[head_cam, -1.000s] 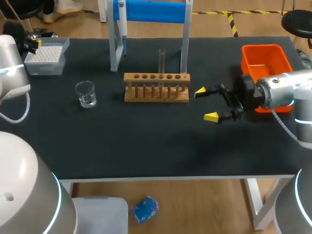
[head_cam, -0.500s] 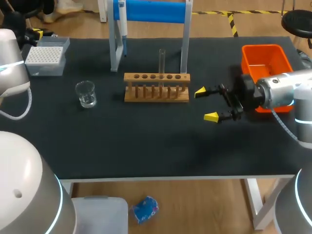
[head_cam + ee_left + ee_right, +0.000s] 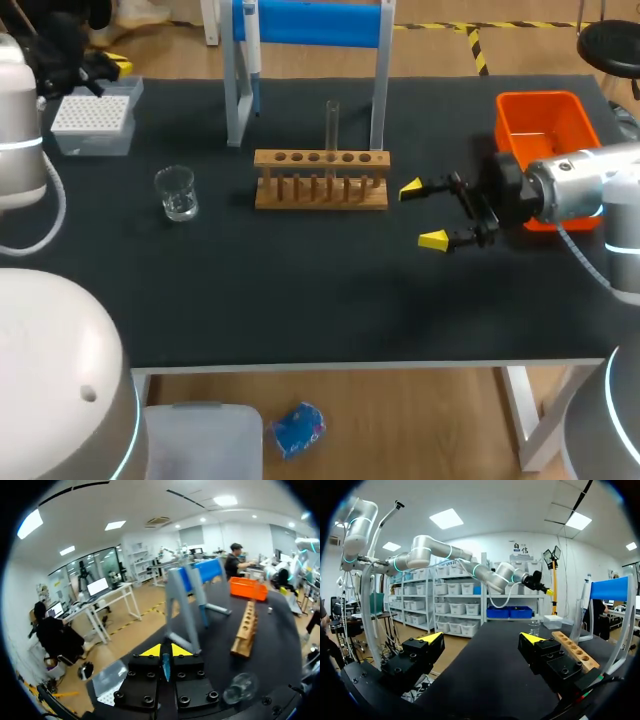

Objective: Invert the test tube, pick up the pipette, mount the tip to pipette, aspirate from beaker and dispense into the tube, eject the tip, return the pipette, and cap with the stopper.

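The head camera sits high above and behind the robot, tilted down on the black tabletop (image 3: 300,300) from some way off. It takes in nearly the whole width, with both arms entering from the sides. The left wrist camera is raised over the tabletop's far left corner and faces out along the left gripper (image 3: 164,651), down the tabletop's length toward its right end. The right wrist camera hangs low and close over the tabletop near its right end, facing out along the right gripper (image 3: 481,637) toward the left. All three views share the wooden rack (image 3: 320,180). The wrist cameras roughly face each other, and the right one sees the left arm (image 3: 427,552).
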Available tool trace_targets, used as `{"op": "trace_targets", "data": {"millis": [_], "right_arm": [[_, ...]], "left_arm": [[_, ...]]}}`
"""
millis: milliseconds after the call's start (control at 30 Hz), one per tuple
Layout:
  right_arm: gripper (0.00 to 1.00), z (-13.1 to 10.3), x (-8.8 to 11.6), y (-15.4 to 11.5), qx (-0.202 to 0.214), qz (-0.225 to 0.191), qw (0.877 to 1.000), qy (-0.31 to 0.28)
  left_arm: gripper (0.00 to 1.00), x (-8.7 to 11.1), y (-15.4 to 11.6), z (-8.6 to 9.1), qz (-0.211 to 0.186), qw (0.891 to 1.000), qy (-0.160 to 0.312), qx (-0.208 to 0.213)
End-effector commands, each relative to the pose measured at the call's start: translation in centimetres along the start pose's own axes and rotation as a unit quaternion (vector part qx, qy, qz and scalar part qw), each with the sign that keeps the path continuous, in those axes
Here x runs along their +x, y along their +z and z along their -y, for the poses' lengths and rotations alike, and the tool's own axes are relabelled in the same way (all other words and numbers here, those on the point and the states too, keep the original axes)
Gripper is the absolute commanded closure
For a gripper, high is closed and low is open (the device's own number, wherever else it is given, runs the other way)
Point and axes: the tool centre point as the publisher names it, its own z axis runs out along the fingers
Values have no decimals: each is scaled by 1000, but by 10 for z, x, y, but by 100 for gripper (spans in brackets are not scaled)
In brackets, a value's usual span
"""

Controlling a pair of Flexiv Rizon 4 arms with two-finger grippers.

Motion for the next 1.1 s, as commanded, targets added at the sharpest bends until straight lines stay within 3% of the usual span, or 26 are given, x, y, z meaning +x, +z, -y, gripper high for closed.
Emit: {"op": "trace_targets", "data": {"millis": [33,100,233,333,600,733,1100], "right_arm": [[0,0,0,0,0,0,1000,0],[0,0,0,0,0,0,1000,0],[0,0,0,0,0,0,1000,0],[0,0,0,0,0,0,1000,0],[0,0,0,0,0,0,1000,0],[0,0,0,0,0,0,1000,0],[0,0,0,0,0,0,1000,0]], "left_arm": [[100,45,-39,18,-54,998,1,-25],[100,73,-39,29,-83,996,-19,-8],[100,133,-36,40,-118,993,1,-28],[100,173,-35,48,-129,991,1,-25],[100,251,-20,68,-120,993,-7,-3],[100,268,-9,76,-128,991,-21,12],[100,268,-8,78,-132,991,-30,21]]}}
